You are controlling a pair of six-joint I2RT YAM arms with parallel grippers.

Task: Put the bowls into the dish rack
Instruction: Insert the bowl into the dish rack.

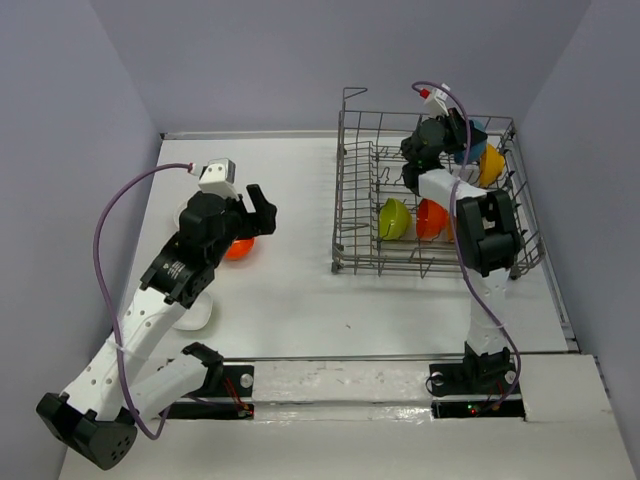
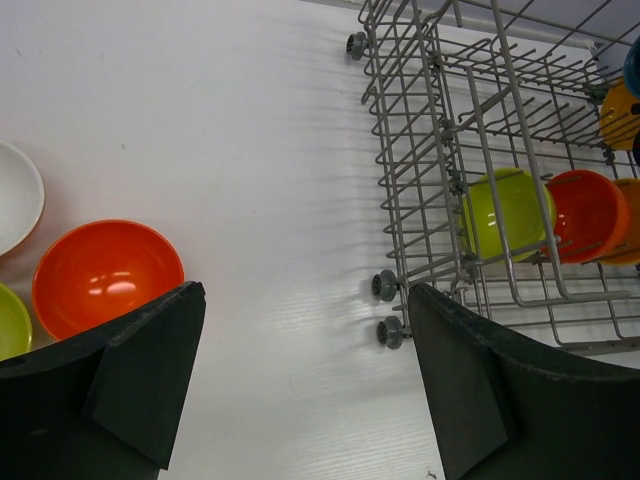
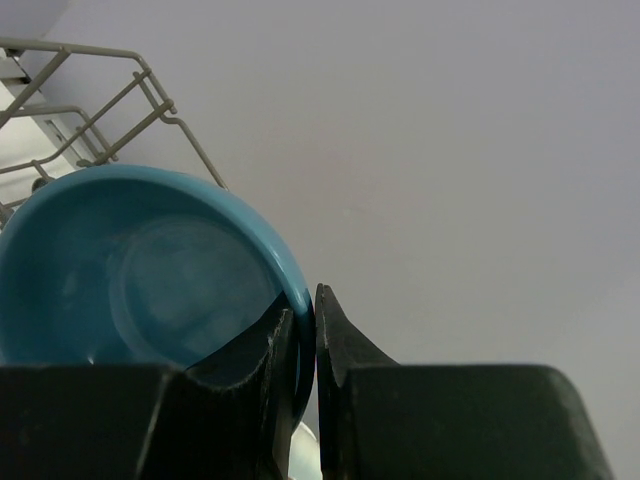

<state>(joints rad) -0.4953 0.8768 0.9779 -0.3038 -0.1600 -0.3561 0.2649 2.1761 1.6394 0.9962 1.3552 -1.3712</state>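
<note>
1. The left gripper [image 2: 300,385] hangs over the table [image 2: 250,150], left of the rack [image 2: 440,150]. Its jaws are spread wide and nothing is between them.
2. A red-orange bowl [image 2: 105,272] sits upright on the table just below and left of that gripper. The left finger [image 2: 140,390] partly covers its near edge in the wrist view.
3. A white bowl [image 2: 12,195] lies just beside it on the far left, and a lime bowl [image 2: 8,322] on the near left. Both are cut off by the picture's edge, so I cannot tell whether they touch it.
4. A second white bowl [image 1: 195,316] shows on the table nearer the bases, partly under the left arm.
5. The rack stands on the right half of the table.
6. In the rack's near part, a green bowl [image 2: 505,210] and a red bowl [image 2: 590,215] stand on edge side by side between the tines, the green one on the left.
7. A yellow bowl [image 1: 490,166] stands farther back in the rack, towards its right side.
8. The right gripper [image 3: 303,320] is at the rack's far right corner, clamped on the rim of a blue bowl [image 3: 150,270], with one finger inside the bowl and one outside.
9. The blue bowl is tilted, with its hollow facing the wrist camera and the rack's top wires behind it on the left. I cannot tell whether it rests on the rack.
</note>
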